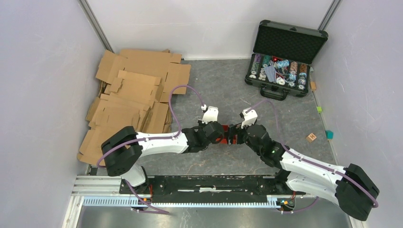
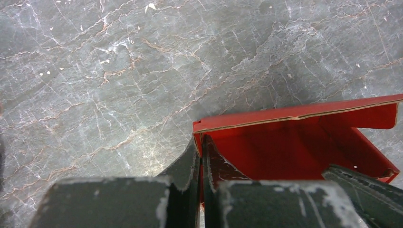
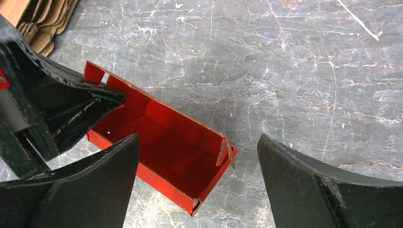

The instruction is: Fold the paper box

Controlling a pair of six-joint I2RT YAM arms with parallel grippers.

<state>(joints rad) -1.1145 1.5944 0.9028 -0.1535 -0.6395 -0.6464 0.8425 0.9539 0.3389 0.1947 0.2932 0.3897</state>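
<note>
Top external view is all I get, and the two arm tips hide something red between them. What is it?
Observer: A shallow, open-topped paper box, bright red inside and out.
Operator: Is either claw holding it?
Observer: Yes, the left gripper is shut on one of the box's side walls, close to a corner.
Operator: And the other claw?
Observer: The right gripper is wide open over the box and grips nothing.
</note>
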